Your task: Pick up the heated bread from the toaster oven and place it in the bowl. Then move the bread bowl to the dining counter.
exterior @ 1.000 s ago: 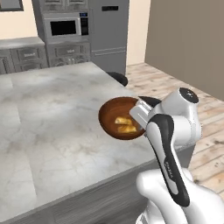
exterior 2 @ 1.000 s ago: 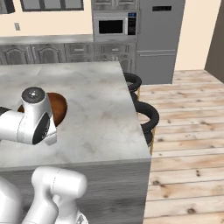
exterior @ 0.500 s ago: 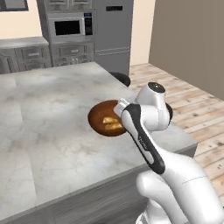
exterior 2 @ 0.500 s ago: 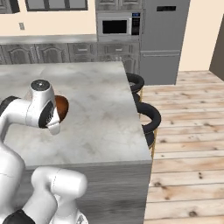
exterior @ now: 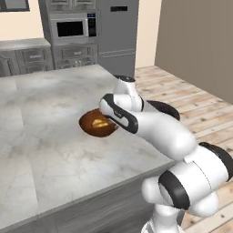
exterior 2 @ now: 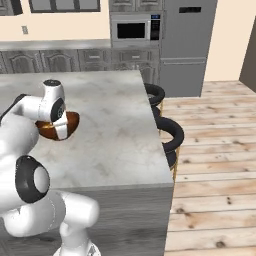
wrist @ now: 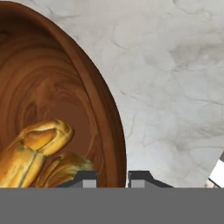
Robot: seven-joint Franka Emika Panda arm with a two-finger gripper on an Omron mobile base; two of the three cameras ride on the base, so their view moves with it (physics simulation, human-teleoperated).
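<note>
The dark-brown wooden bowl (exterior: 93,124) (exterior 2: 71,125) (wrist: 52,87) is low over the dining counter (exterior: 54,159) (exterior 2: 120,135), near its right side; I cannot tell whether it rests on the stone. My gripper (wrist: 113,179) (exterior: 114,122) is shut on the bowl's near rim, one fingertip inside and one outside. Inside lies the heated bread (wrist: 65,168) (exterior: 100,123), a browned bun, touching another golden piece (wrist: 35,146). The toaster oven is out of view.
Two black stools (exterior 2: 167,132) (exterior: 164,109) stand against the counter's right edge, over the wooden floor (exterior 2: 215,165). A steel microwave (exterior 2: 135,30) and a fridge (exterior 2: 187,45) line the back wall. The counter's front edge (exterior 2: 100,186) is close to my base.
Both base views have shifted, so the base has moved. My arm has stretched further over the counter, carrying the bowl left and inward, still shut on its rim.
</note>
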